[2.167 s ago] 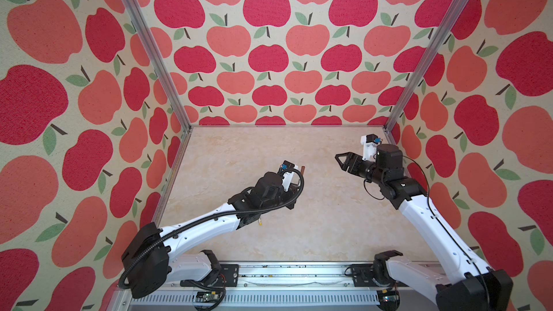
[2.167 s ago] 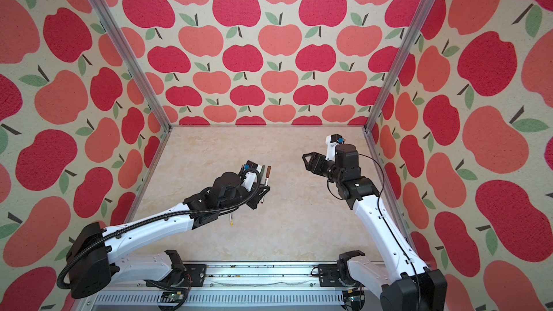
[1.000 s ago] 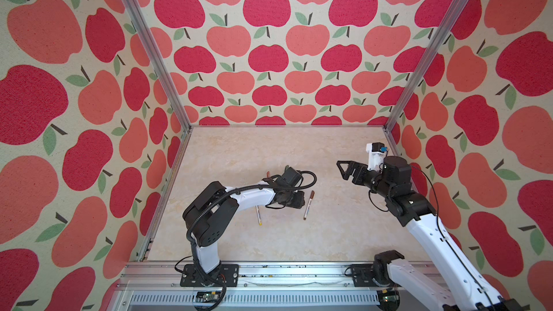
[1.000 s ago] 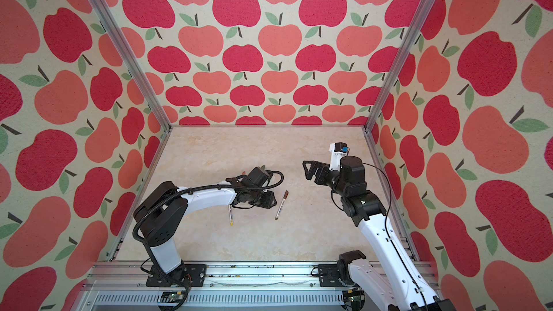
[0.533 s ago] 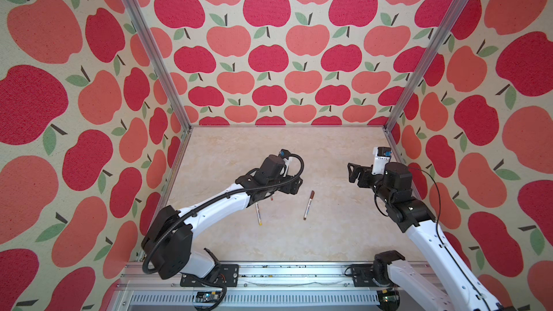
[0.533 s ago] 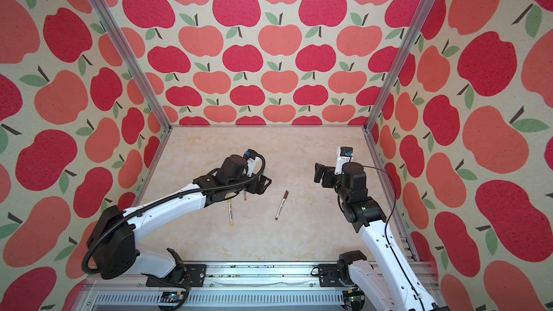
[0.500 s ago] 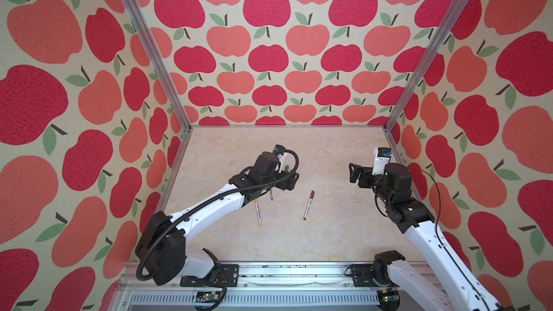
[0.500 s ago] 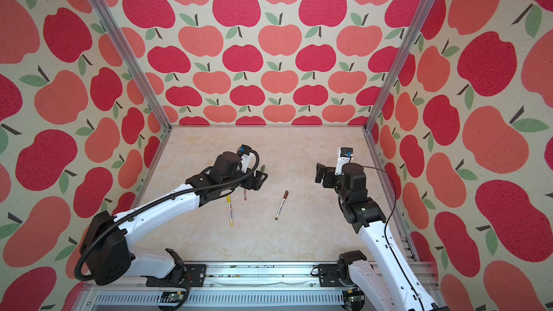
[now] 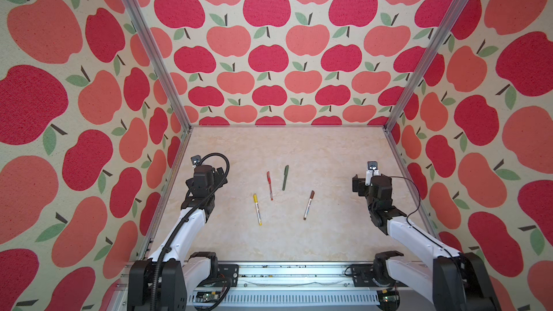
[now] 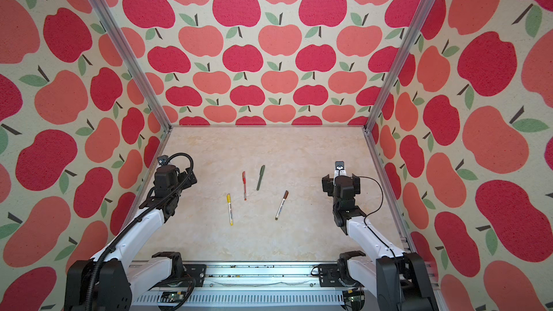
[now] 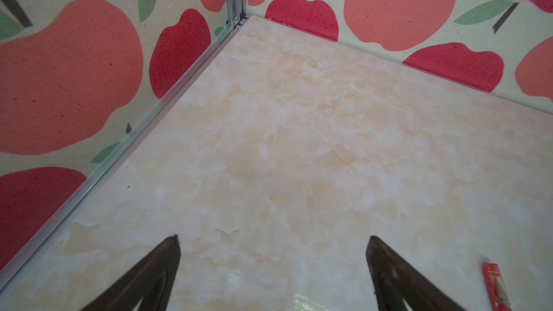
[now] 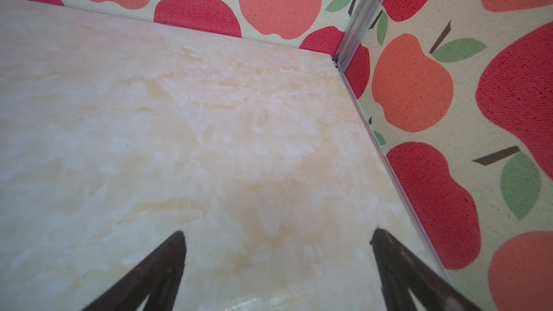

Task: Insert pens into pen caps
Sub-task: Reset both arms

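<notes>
Both arms are folded back to their own sides, each rising from a black base joint at the near edge. The left arm (image 9: 191,222) slants up and away from the camera head, its white forearm ending in a black wrist with a cable looped over it. The left gripper (image 9: 206,176) tilts forward and down, jaws spread wide. In the left wrist view its two dark fingers (image 11: 155,267) stand far apart. The right arm (image 9: 414,234) mirrors that pose, with a thin cable arcing off its wrist. The right gripper (image 9: 372,183) tilts forward and down too, its jaws just as wide, fingers (image 12: 161,264) splayed in the right wrist view.
</notes>
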`<state>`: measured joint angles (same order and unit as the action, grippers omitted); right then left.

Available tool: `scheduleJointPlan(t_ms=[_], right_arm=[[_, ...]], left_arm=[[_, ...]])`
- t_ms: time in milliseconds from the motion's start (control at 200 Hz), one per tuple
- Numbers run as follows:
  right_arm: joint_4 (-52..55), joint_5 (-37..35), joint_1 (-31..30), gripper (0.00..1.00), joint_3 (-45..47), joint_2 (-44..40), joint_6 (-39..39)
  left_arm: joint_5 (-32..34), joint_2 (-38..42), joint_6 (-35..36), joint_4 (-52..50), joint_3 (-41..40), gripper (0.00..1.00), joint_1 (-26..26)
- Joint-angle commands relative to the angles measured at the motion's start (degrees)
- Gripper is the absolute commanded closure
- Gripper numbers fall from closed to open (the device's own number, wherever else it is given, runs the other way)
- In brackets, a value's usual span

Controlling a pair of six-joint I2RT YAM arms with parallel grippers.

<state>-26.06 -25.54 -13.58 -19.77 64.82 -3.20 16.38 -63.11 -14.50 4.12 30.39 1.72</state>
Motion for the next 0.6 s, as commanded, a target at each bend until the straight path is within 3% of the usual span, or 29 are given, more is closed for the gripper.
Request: scheduleJointPlan(t_ms=[0, 110, 195, 265, 305, 345, 455, 530, 595], right_arm=[[-18.80, -0.16, 1.18, 0.01, 2.97, 7.69, -1.89], [-33.91, -0.30, 2.65, 0.01, 3.11, 18.11, -3.99], [-34.67, 4.42, 5.43, 0.01, 0.80, 24.03, -1.49], [-30.26, 8.69, 6.53, 0.01, -0.70, 24.60, -0.35], [-33.11, 9.56, 7.70, 0.01, -0.72, 26.69, 0.31], [-32.83, 11.73, 8.99, 0.01, -0.33, 26.44, 1.37], [-33.09, 19.76, 11.52, 0.01, -0.07, 26.29, 2.54], [-30.87, 19.89, 11.56, 0.01, -0.63, 25.76, 2.37], [-32.40, 19.97, 11.39, 0.01, -0.29, 26.30, 2.06]], left_arm=[[7.99, -3.96, 6.02, 10.45, -2.90, 0.01, -0.21], [3.55, -9.57, 12.91, 31.75, -9.37, 0.01, -0.88], [1.52, -17.06, 14.35, 43.67, -10.92, 0.01, -2.52], [-2.23, -18.90, 14.66, 40.51, -8.07, 0.01, -3.16], [-5.95, -20.56, 13.41, 40.70, -7.46, 0.01, -4.19], [-9.51, -22.96, 13.93, 44.42, -8.28, 0.01, -4.86], [-10.05, -30.80, 14.57, 60.08, -11.75, 0.01, -5.40], [-12.07, -27.88, 12.50, 46.13, -7.56, 0.01, -6.71], [-12.71, -29.10, 13.16, 50.93, -8.45, 0.01, -6.85]])
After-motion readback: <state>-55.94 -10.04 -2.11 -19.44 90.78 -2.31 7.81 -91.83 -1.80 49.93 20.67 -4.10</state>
